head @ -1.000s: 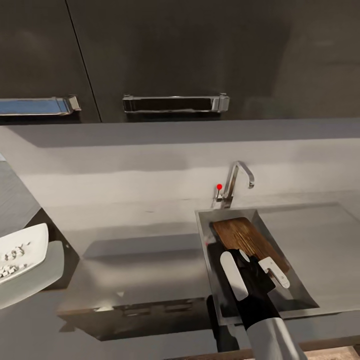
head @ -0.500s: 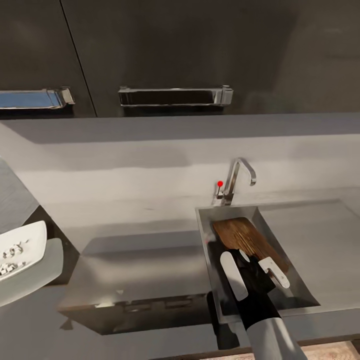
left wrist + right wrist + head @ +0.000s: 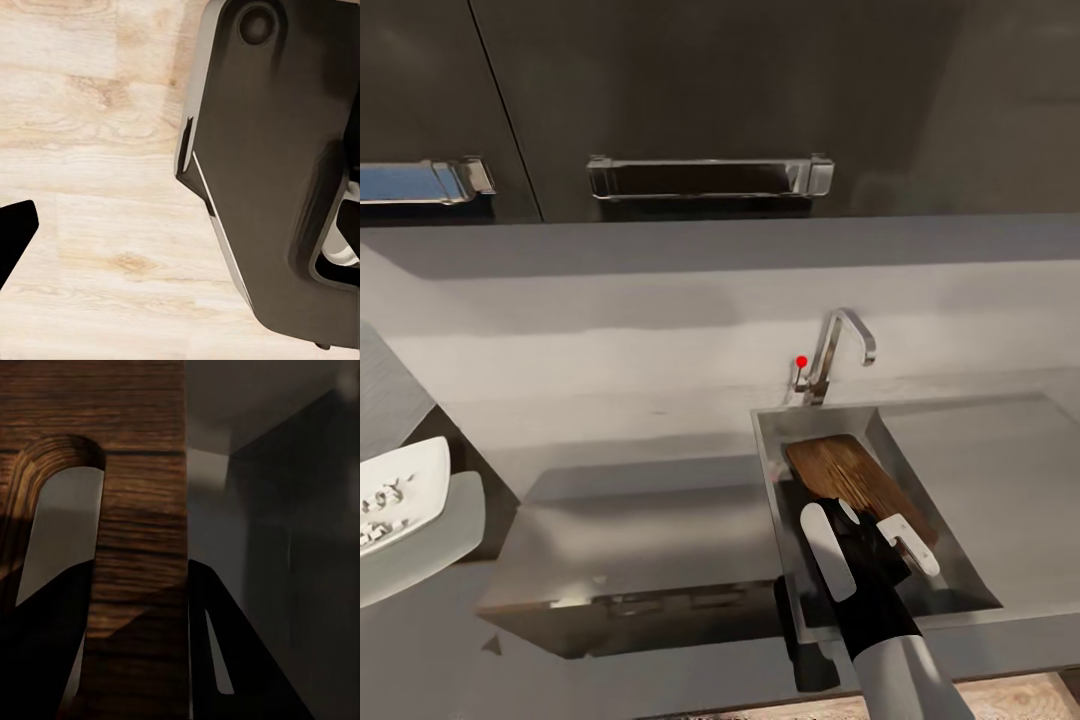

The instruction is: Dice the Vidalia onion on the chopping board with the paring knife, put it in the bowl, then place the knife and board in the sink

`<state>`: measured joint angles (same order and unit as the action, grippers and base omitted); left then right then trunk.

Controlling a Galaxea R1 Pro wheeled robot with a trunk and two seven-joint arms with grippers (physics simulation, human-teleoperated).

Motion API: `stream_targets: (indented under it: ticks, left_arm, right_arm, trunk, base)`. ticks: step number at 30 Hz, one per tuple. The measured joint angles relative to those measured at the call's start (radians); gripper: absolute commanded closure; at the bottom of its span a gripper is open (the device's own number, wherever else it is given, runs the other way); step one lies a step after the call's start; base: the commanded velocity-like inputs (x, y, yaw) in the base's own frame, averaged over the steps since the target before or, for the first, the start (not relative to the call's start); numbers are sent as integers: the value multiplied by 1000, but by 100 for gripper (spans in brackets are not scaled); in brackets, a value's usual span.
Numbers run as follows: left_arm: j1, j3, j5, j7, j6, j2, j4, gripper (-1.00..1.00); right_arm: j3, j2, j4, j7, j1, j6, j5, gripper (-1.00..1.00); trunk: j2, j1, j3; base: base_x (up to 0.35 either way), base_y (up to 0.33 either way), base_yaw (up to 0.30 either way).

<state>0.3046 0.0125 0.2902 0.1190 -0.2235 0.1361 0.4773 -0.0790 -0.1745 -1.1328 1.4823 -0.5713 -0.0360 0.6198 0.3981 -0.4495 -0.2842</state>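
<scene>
The dark brown chopping board (image 3: 847,474) lies slanted inside the steel sink (image 3: 764,440), its far end toward the chrome tap (image 3: 842,343). My right gripper (image 3: 857,522) reaches down into the basin and is shut on the board's near end. In the right wrist view the board (image 3: 142,472) runs between the two dark fingers, right beside its slot hole. The white bowl (image 3: 402,492) with pale diced onion (image 3: 378,506) stands at the far left on the grey countertop (image 3: 640,520). I cannot make out the paring knife. One black finger (image 3: 13,236) of my left gripper hangs over a pale wood floor.
Dark wall cabinets with chrome handles (image 3: 708,177) hang above the backsplash. A red knob (image 3: 801,361) sits beside the tap. The flat drainboard (image 3: 1000,480) extends right of the basin. The robot's dark base (image 3: 277,172) is close beside the left wrist camera.
The head view has shifted a little, so the cabinets and handles sit higher in the picture. The right gripper and the board have kept their place in the sink.
</scene>
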Motion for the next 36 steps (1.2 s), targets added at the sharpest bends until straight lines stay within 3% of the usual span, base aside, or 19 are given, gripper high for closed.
stream_targets:
  ticks: [15,19,34,35,36]
  left_arm:
    - [0,0,0,0,0,0,-1,-100]
    - [0,0,0,0,0,0,-1,-100]
    - [0,0,0,0,0,0,-1,-100]
    - [0,0,0,0,0,0,-1,-100]
    - [0,0,0,0,0,0,-1,-100]
  right_arm:
    - [1,0,2,-6,0,0,0,100]
    - [1,0,4,-45,0,0,-2,100]
    - [3,0,5,-54,0,0,-3,100]
    - [3,0,5,-54,0,0,-3,-100]
    - [3,0,5,-54,0,0,-3,-100]
  trunk:
    - [0,0,-23]
    - [0,0,-25]
    - [0,0,-25]
    - [0,0,-25]
    - [0,0,-25]
  base:
    - [0,0,0]
    - [0,0,0]
    - [0,0,0]
    - [0,0,0]
    - [0,0,0]
